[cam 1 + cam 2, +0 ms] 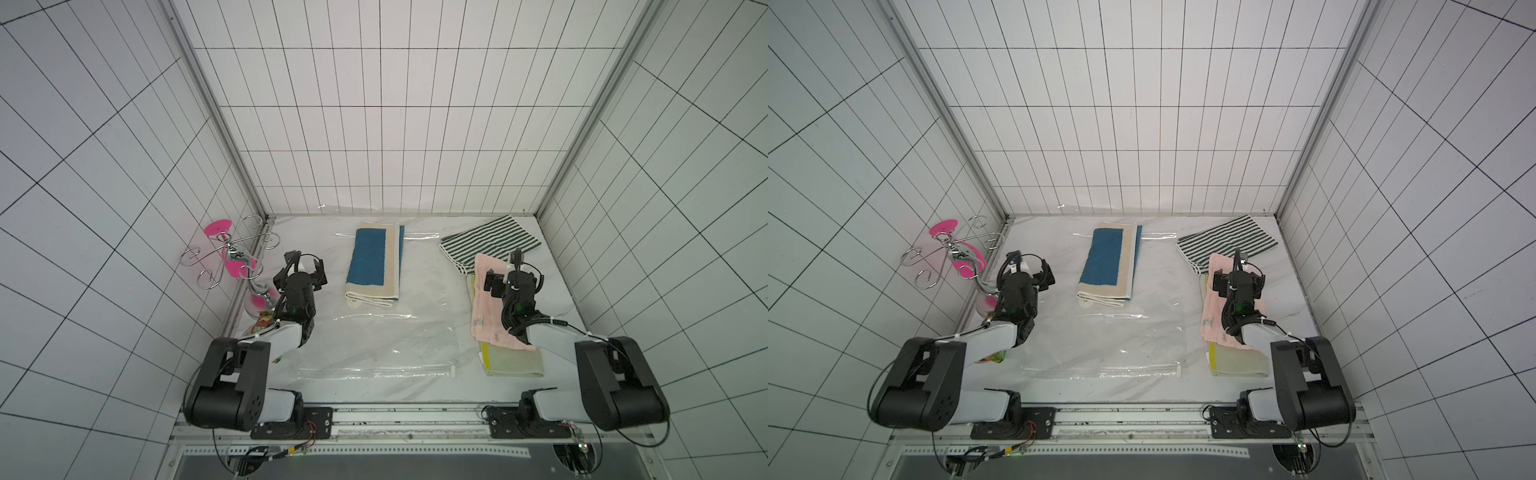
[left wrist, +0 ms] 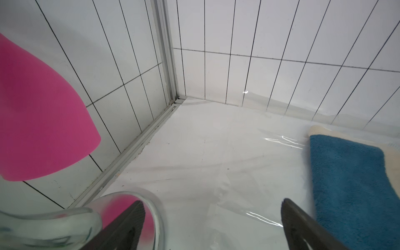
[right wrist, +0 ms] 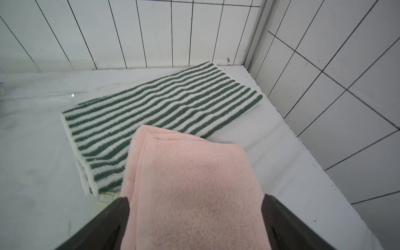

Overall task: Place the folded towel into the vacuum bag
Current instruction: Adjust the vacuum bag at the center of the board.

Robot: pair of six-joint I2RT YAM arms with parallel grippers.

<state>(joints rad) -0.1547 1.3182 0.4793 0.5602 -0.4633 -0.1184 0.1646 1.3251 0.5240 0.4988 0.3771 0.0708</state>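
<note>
My right claw (image 1: pixel 513 277), released, hangs over the pink towel (image 1: pixel 484 320) at three o'clock, left claw (image 1: pixel 305 264) likewise unclenched; the vacuum bag (image 1: pixel 395 345) lies mid desk (image 1: pixel 469 392), a blue towel (image 1: pixel 374 262) at its twelve-o'clock end; pink towel apparently not yet bagged.

Towel pile (image 1: pixel 488 303) right of vacuum bag (image 1: pixel 395 345)

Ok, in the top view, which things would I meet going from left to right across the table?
Chrome wire stand → left gripper → blue and beige towel → pink towel. Left out: the striped towel and right gripper, which overlap the pink towel, and the vacuum bag, which spans the middle.
</note>
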